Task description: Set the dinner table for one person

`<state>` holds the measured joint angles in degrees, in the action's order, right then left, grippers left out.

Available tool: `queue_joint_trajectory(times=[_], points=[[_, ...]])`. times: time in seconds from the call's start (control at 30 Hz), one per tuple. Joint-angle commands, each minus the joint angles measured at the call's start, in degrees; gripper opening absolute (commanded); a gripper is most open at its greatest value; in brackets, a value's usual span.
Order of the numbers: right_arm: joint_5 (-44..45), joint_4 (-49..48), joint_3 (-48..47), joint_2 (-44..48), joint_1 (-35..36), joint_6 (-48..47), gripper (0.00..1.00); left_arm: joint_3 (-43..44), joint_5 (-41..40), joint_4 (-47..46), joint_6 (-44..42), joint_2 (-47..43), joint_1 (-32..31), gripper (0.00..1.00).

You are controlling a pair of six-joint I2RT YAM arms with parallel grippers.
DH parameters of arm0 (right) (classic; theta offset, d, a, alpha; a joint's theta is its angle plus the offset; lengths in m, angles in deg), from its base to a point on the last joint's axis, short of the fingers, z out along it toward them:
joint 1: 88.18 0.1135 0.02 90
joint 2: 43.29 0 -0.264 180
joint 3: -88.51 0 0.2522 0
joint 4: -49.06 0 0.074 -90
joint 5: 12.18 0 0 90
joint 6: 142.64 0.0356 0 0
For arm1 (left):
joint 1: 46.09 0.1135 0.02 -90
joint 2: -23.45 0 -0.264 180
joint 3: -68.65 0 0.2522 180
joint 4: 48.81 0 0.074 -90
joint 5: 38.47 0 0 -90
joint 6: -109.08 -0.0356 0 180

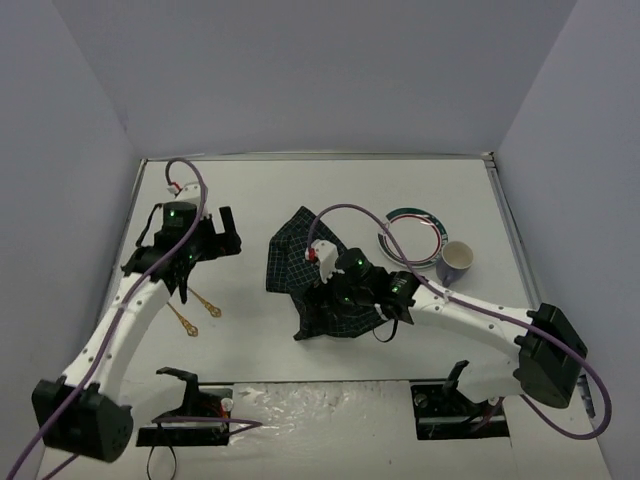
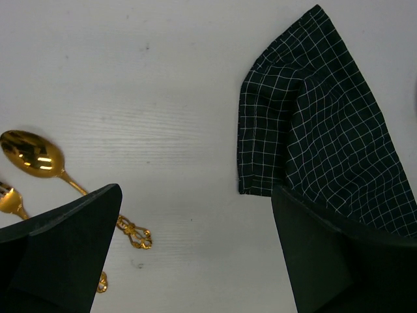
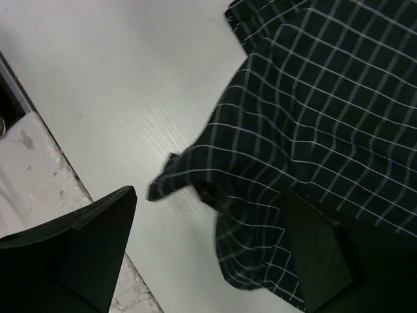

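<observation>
The dinner table (image 1: 250, 190) is a white top with thin edge rails. A dark green checked cloth (image 1: 320, 280) lies rumpled at its middle. A white plate (image 1: 415, 232) with a green ringed rim and a mug (image 1: 455, 262) sit to the right of the cloth. A gold spoon (image 2: 32, 156) and a gold fork (image 2: 9, 199) lie at the left. My left gripper (image 1: 222, 238) is open and empty above bare table, between the cutlery and the cloth (image 2: 319, 124). My right gripper (image 1: 335, 300) is open and empty, low over the cloth's near part (image 3: 313, 130).
Grey walls close in the table on three sides. A rough white strip (image 3: 32, 176) runs along the table's near edge, close to the cloth's near corner. Both arm bases and their cables sit at the near edge.
</observation>
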<state>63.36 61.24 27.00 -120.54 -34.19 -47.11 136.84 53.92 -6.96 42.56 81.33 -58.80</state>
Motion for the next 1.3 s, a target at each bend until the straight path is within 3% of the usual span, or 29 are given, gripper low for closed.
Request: queue_joint_trajectory(times=[0.0, 0.17, 0.5, 1.03, 1.27], points=[[9.31, 0.29, -0.02, 8.11, -4.53, 7.56, 0.89, 9.69, 6.20, -7.69, -0.38, 11.92, -0.53, 0.97], [11.99, 4.31, 5.15, 10.27, -14.75, 14.88, 0.85, 22.71, 9.53, -8.31, -2.28, 27.75, -0.82, 0.97], [14.22, 10.26, 13.65, 8.63, -18.79, 27.79, 0.85, 45.86, 14.06, -6.98, -12.00, 54.84, -4.05, 0.97], [15.08, 13.99, 15.59, 4.08, -19.35, 29.54, 0.87, 51.34, 18.67, -13.13, -16.62, 68.92, -7.81, 0.96], [15.16, 13.90, 14.42, 0.70, -19.27, 29.15, 0.85, 52.05, 18.96, -13.09, -16.83, 72.25, -8.54, 0.90]])
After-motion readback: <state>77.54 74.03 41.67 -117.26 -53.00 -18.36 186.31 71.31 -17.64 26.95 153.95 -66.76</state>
